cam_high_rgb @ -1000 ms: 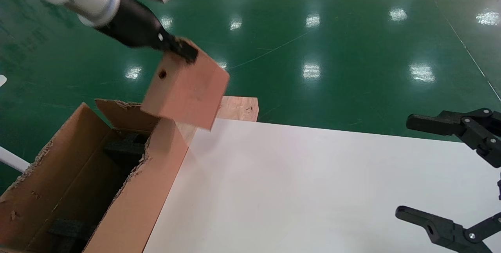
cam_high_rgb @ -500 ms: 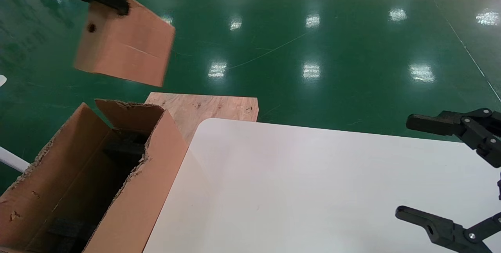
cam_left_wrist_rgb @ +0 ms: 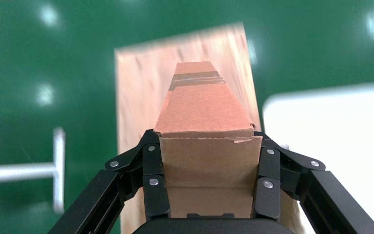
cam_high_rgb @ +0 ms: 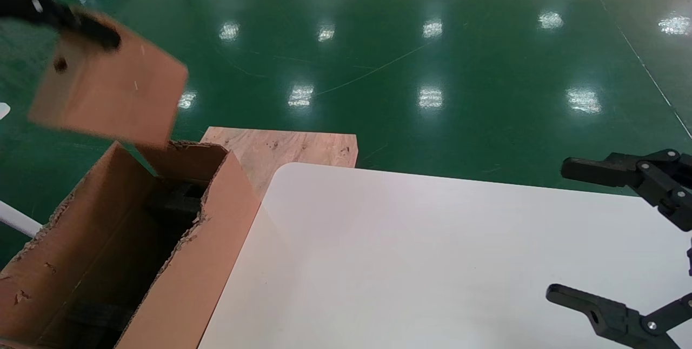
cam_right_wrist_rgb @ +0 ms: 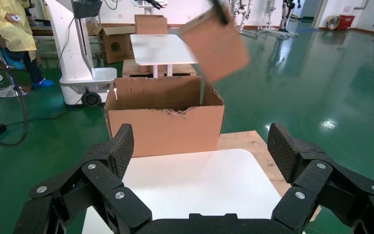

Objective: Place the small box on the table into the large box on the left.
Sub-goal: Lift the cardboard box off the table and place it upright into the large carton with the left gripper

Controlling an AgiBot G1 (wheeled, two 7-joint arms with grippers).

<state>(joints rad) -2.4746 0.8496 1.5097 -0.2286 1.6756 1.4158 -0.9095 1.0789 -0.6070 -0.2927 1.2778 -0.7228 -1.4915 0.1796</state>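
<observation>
The small box (cam_high_rgb: 108,95), plain brown with a round hole, hangs tilted in the air above the far end of the large box (cam_high_rgb: 178,279). My left gripper (cam_high_rgb: 89,33) is shut on its upper end. In the left wrist view the fingers (cam_left_wrist_rgb: 155,183) press on both sides of the small box (cam_left_wrist_rgb: 207,107). The large box is open on top, with torn edges and black foam inside, and stands against the left edge of the white table (cam_high_rgb: 432,257). My right gripper (cam_high_rgb: 559,230) is open and holds nothing, high over the table's right side.
A light plywood board (cam_high_rgb: 292,146) lies beyond the table's rounded corner, beside the large box. The green floor surrounds everything. A white bar (cam_high_rgb: 16,222) shows left of the large box. The right wrist view shows another table (cam_right_wrist_rgb: 160,48), cartons and a person (cam_right_wrist_rgb: 9,29) far behind.
My left gripper has carried the small box left, from over the table's corner and plywood to above the large box's far end. It also rose. The right arm has not moved.
</observation>
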